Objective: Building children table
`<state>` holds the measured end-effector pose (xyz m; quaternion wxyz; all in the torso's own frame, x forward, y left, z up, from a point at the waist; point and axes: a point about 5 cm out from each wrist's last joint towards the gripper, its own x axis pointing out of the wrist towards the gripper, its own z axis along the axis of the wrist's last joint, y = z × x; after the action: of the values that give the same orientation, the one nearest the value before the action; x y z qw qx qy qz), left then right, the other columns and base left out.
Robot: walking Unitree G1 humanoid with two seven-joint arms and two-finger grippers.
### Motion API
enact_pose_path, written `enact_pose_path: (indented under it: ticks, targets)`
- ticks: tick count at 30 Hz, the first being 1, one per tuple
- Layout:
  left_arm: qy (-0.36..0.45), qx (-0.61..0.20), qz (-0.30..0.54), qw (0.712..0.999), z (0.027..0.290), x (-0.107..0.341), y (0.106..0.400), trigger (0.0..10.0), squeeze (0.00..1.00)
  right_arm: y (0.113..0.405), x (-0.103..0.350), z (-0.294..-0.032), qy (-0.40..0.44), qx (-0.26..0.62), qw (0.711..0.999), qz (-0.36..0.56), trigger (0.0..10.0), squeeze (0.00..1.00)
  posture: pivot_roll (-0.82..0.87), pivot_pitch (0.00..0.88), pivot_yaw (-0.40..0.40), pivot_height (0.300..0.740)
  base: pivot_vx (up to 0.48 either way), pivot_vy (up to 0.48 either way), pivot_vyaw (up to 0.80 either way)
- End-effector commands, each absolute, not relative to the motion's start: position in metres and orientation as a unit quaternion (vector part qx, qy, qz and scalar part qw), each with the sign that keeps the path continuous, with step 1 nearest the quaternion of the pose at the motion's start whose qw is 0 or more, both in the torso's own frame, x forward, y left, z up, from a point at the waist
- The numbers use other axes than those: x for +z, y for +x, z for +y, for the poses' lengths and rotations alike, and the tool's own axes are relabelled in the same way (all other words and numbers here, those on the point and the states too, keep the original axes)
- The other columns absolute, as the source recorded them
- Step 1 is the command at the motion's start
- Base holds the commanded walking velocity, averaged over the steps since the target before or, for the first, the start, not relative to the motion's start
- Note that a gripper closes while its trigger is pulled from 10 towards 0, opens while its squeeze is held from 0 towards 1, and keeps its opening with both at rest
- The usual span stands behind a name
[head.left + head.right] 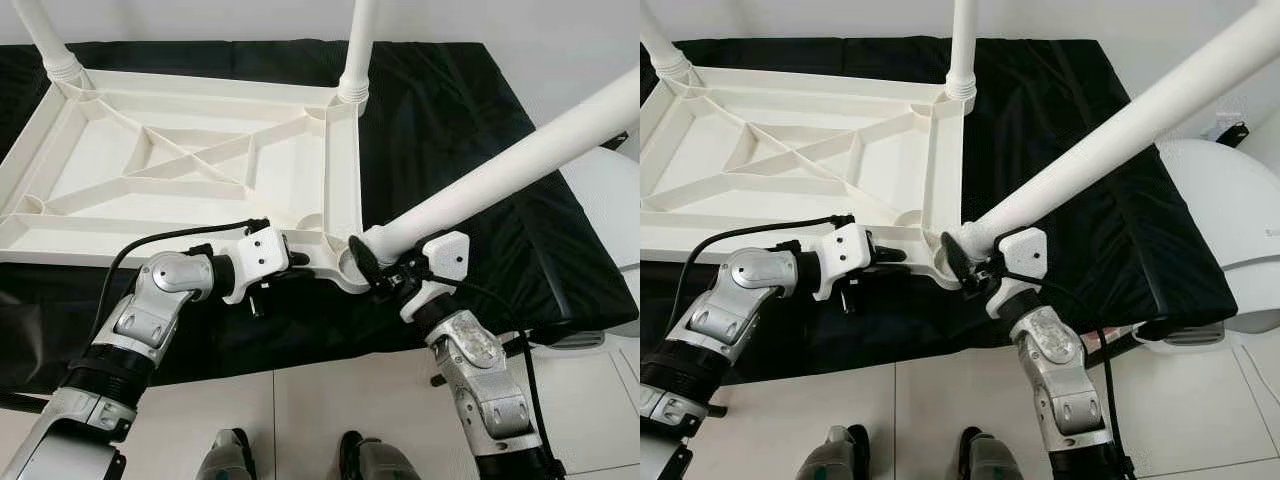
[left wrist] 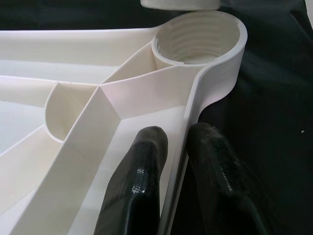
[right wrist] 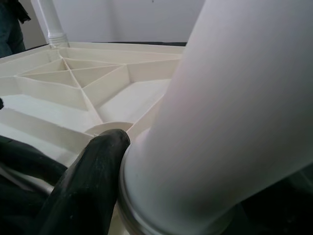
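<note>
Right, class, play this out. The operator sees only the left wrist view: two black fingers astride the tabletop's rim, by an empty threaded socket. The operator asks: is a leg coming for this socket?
Observer: Yes. The right end effector holds a white table leg, tilted, with its end close by the socket but not in it.
Operator: Are any legs fitted?
Observer: Two. The far-left leg and the far-right leg stand upright in their corners.
Operator: What is the tabletop lying on?
Observer: The tabletop lies underside up on a black cloth.
</note>
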<state>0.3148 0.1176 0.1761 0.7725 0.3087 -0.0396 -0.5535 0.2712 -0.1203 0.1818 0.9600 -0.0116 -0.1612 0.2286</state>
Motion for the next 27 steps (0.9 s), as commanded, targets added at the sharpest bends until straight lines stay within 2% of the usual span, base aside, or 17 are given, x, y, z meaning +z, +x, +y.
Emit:
enact_pose_path:
  ticks: [1,15,16,18,19,24,25,26,27]
  targets:
    - [0.303,-0.538,-0.036,0.786,0.125,0.174,0.316,10.0,0.00,0.273,0.187,-0.123,-0.012,0.225,0.958,-0.179,0.0,0.00,0.09,0.223,-0.015,0.740,0.000,0.000,0.00]
    - [0.304,-0.533,-0.041,0.789,0.127,0.177,0.318,10.0,0.00,0.284,0.196,-0.132,-0.017,0.219,0.956,-0.193,0.0,0.00,0.09,0.217,-0.018,0.740,0.000,0.000,0.00]
    - [0.299,-0.532,-0.038,0.791,0.128,0.177,0.319,10.0,1.00,0.285,0.195,-0.133,-0.020,0.219,0.957,-0.191,8.9,0.00,0.09,0.219,-0.018,0.740,0.000,0.000,0.00]
    - [0.299,-0.532,-0.038,0.791,0.128,0.177,0.319,10.0,1.00,0.285,0.195,-0.133,-0.020,0.219,0.957,-0.191,8.9,0.00,0.09,0.219,-0.018,0.740,0.000,0.000,0.00]
    - [0.296,-0.532,-0.036,0.793,0.128,0.177,0.319,10.0,1.00,0.286,0.195,-0.134,-0.022,0.218,0.957,-0.189,10.0,0.00,0.09,0.219,-0.018,0.740,0.000,0.000,0.00]
    - [0.298,-0.535,-0.031,0.790,0.129,0.178,0.319,10.0,1.00,0.288,0.192,-0.134,-0.029,0.226,0.957,-0.179,10.0,0.00,0.09,0.223,-0.018,0.740,0.000,0.000,0.00]
    - [0.302,-0.535,-0.030,0.789,0.130,0.179,0.319,10.0,0.33,0.289,0.191,-0.135,-0.030,0.229,0.957,-0.176,10.0,0.00,0.09,0.224,-0.018,0.740,0.000,0.000,0.00]
    - [0.302,-0.535,-0.030,0.789,0.130,0.179,0.319,10.0,0.33,0.289,0.191,-0.135,-0.030,0.229,0.957,-0.176,10.0,0.00,0.09,0.224,-0.018,0.740,0.000,0.000,0.00]
    - [0.302,-0.537,-0.033,0.787,0.130,0.181,0.318,10.0,0.00,0.290,0.190,-0.135,-0.032,0.234,0.956,-0.171,10.0,0.00,0.09,0.224,-0.017,0.740,0.000,0.000,0.00]
